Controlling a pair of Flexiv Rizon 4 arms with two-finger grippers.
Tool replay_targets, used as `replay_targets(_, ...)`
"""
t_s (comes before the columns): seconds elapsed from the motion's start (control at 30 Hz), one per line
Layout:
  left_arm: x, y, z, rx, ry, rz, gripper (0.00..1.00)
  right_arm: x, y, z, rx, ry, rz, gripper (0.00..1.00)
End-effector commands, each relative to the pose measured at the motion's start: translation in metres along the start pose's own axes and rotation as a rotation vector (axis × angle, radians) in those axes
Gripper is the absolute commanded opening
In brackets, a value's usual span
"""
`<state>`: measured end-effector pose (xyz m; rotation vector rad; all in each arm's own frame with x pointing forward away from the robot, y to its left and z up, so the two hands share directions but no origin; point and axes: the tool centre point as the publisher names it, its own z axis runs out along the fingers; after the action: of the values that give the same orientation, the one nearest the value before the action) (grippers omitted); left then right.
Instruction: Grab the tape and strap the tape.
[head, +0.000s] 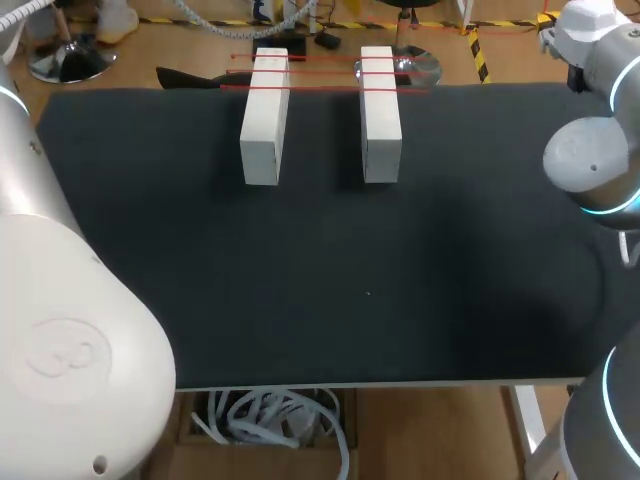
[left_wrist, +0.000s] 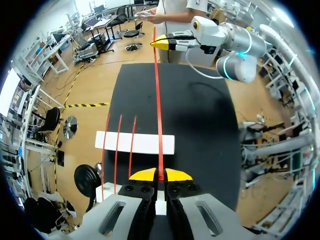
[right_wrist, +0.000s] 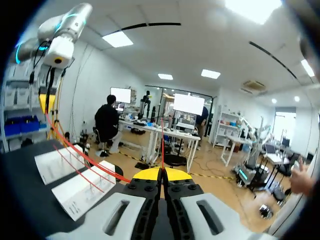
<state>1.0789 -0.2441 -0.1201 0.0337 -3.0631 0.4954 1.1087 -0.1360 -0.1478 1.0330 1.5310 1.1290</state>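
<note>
Both jaws are clamped on the red tape (left_wrist: 158, 115). The left gripper (left_wrist: 160, 175) and right gripper (right_wrist: 161, 174) hold it slack above the white blocks (head: 265, 120), beside three laid strands (head: 320, 88). Lower both ends evenly, taut, parallel to those strands.

**Red Tape Slack, Strands Over Blocks**

Thin red tape (left_wrist: 158, 100) hangs in a slack curve, pinched at one end in the left gripper (left_wrist: 160, 175) and at the other in the right gripper (right_wrist: 162, 173). Three further strands lie across both white blocks (head: 265, 115).
</note>
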Motion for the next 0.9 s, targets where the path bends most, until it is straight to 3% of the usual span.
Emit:
replay_targets(0.03,0.0,-0.001,-0.002,-0.005,0.003,-0.001,0.0,-0.002,0.005,0.004,0.109,0.109,-0.446,0.0)
replay_targets(0.23,0.0,-0.001,-0.002,-0.005,0.003,-0.001,0.0,0.002,0.007,0.005,0.147,0.158,-0.623,0.0)
replay_targets(0.5,0.0,-0.001,-0.002,-0.005,0.003,-0.001,0.0,0.013,0.009,0.005,0.163,0.191,-0.719,0.0)
replay_targets(0.9,0.0,-0.001,-0.002,-0.005,0.003,-0.001,0.0,0.041,0.015,0.006,0.132,0.198,-0.625,0.0)
